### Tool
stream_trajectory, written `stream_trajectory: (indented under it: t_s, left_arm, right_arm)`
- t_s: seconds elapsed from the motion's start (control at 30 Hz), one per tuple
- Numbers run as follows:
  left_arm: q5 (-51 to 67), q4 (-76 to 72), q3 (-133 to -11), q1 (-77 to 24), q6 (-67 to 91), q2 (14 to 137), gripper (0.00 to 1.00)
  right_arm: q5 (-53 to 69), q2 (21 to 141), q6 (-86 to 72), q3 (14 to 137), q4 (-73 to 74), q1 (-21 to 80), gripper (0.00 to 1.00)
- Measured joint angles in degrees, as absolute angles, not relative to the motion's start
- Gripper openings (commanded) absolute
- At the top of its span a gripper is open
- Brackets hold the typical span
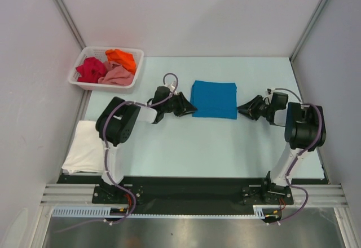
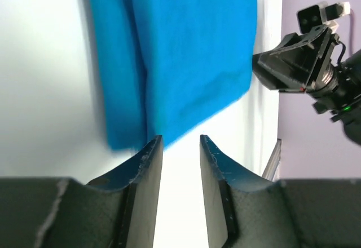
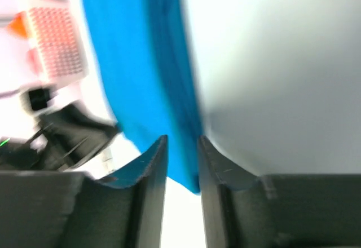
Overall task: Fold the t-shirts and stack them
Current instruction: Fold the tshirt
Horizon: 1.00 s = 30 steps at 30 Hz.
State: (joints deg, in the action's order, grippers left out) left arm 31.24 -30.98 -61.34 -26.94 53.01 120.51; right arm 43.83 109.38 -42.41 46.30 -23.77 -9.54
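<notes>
The left gripper (image 1: 190, 111) and the right gripper (image 1: 241, 110) sit at 9 and 3 o'clock of the blue t-shirt (image 1: 213, 99), just beside its side edges. Each has its jaws a little parted. The left wrist view shows nothing between them. The right wrist view is blurred, but that gripper too looks released and empty.

On the desk (image 1: 197, 146), the white t-shirt (image 1: 84, 146) lies as a flat, roughly folded slab at 8 o'clock, partly hidden by the left arm. The blue t-shirt lies near the centre, folded into a neat rectangle and well apart from the white one. So I judge two shirts folded but not yet stacked.

The white basket (image 1: 79, 65) at 10 o'clock holds the rest, all crumpled: the crimson t-shirt (image 1: 90, 69), the dusty pink t-shirt (image 1: 117, 76) and the orange t-shirt (image 1: 121, 59). Those three remain to be folded.

Nothing lies between the blue shirt and the white one except the left arm itself.
</notes>
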Motion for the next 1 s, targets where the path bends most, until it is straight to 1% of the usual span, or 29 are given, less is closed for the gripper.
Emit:
stream_trajectory:
  t_s: [0.17,0.2,0.33,0.43,0.57,0.63,0.67,0.7,0.77,0.8,0.83,0.87,0.93,1.0]
  left_arm:
    - [29.1,-27.7,-52.0,-26.2,50.3,107.7,0.41]
    - [28.4,-27.4,-50.2,-26.1,50.3,104.7,0.43]
    - [25.0,-26.4,-44.1,-26.1,50.4,93.8,0.49]
    - [21.3,-25.0,-40.4,-26.1,50.7,86.9,0.51]
    - [13.8,-17.2,-36.8,-26.0,52.8,77.1,0.54]
    - [9.8,-12.5,-36.1,-25.9,54.2,72.4,0.63]
    - [7.4,-9.7,-35.9,-25.9,55.4,69.9,0.67]
    - [5.1,-7.0,-35.6,-25.9,56.6,67.2,0.79]
    - [0.3,-1.5,-35.3,-25.8,59.0,61.8,0.82]
    - [-1.9,1.1,-35.1,-25.7,60.3,58.9,0.91]
    - [-4.1,3.4,-35.0,-25.6,61.1,56.2,0.92]
    - [-5.8,5.5,-35.0,-25.4,61.8,53.7,1.00]
    - [-9.3,10.2,-35.2,-25.2,63.0,49.2,1.00]
    - [-10.8,13.3,-35.8,-25.0,63.2,47.7,1.00]
  right_arm:
    - [36.3,100.9,-34.5,46.3,-10.5,-11.1,0.42]
    - [34.8,98.6,-33.2,46.3,-8.2,-10.8,0.45]
    - [28.3,89.8,-28.0,46.7,-0.3,-6.4,0.47]
    - [21.3,84.7,-22.3,48.1,4.6,1.7,0.50]
    - [9.8,79.4,-14.7,48.5,6.3,17.3,0.56]
    - [4.7,78.2,-11.1,48.5,6.1,23.8,0.60]
    - [1.3,78.2,-8.6,48.5,5.6,27.1,0.66]
    - [-1.9,78.5,-5.8,48.5,4.9,30.1,0.71]
    - [-9.1,80.7,1.5,48.5,2.6,36.4,0.73]
    - [-12.0,82.9,5.2,48.7,1.3,39.0,0.73]
    - [-14.7,85.4,9.1,49.1,0.5,41.6,0.73]
    - [-17.3,88.2,13.0,49.4,-0.6,43.7,0.71]
    - [-21.1,94.1,21.6,49.7,-3.0,47.4,0.70]
    - [-23.7,98.0,29.3,49.4,-4.5,49.5,0.68]
